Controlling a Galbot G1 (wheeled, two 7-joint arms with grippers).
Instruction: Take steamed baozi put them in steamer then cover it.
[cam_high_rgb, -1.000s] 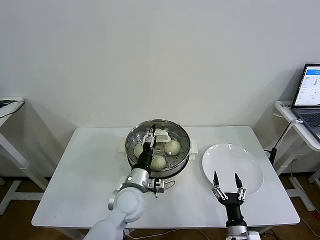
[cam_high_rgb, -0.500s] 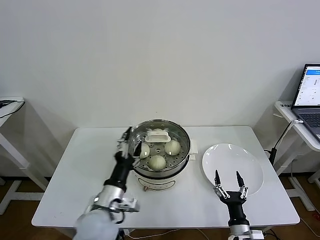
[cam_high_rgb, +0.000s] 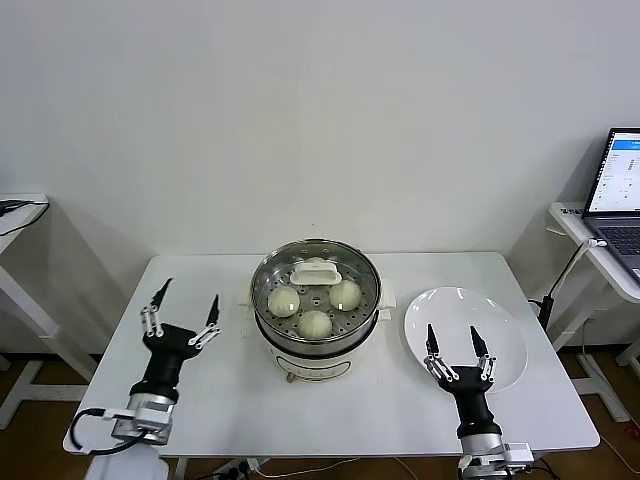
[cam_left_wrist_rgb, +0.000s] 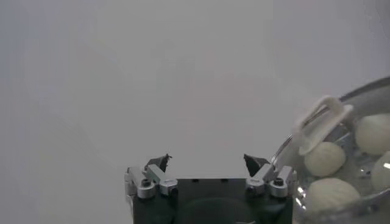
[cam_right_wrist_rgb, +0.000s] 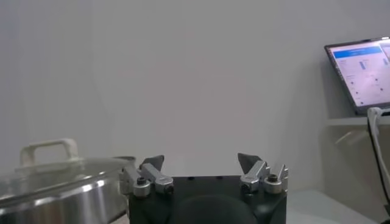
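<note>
Glass cover (cam_high_rgb: 315, 283) seated on steamer (cam_high_rgb: 316, 340), baozi (cam_high_rgb: 314, 323) inside | left gripper (cam_high_rgb: 181, 318) wide open, empty, pot beside fingers | right gripper (cam_high_rgb: 458, 352) wide open, empty, over plate (cam_high_rgb: 500, 325) | retreat clear of handle.

Left gripper (cam_high_rgb: 183, 307) and right gripper (cam_high_rgb: 457, 351): black bodies; silver finger links with screws; dark pointed tips; a black cable, seemingly, loops by the left wrist.

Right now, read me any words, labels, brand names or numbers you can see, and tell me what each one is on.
Laptop screen: lines of text under a blue header, too small and blurred to read.
Steamer: no readable label or brand.
Cover: no text on its white handle.
White plate: blank.
Nothing can be quoted as it reads.
</note>
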